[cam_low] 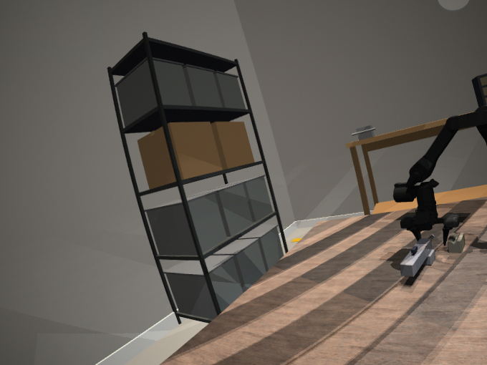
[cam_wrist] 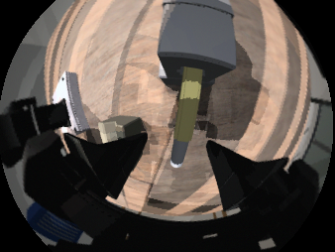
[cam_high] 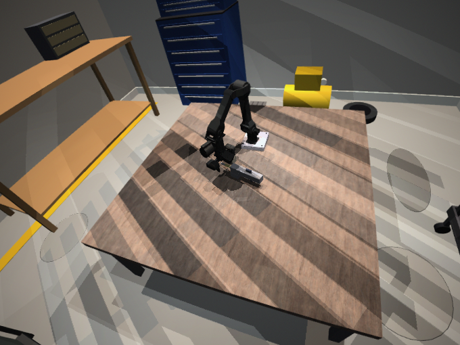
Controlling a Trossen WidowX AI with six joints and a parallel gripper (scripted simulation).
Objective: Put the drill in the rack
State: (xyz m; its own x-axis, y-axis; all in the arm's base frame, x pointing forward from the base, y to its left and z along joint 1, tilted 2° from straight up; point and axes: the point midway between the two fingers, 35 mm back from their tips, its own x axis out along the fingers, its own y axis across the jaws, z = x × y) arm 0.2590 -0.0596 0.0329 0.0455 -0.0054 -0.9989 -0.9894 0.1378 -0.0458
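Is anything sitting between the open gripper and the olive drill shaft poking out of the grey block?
Nothing visible does. The olive drill shaft projects from the grey block straight into the gap of the open gripper, with only bare wooden table beneath.

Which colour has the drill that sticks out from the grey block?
The drill is olive-yellow with a pale grey tip; the wrist view shows it best.

Small olive rack point(cam_wrist: 120, 130) stands clear of the drill point(cam_wrist: 186, 117) to one side.
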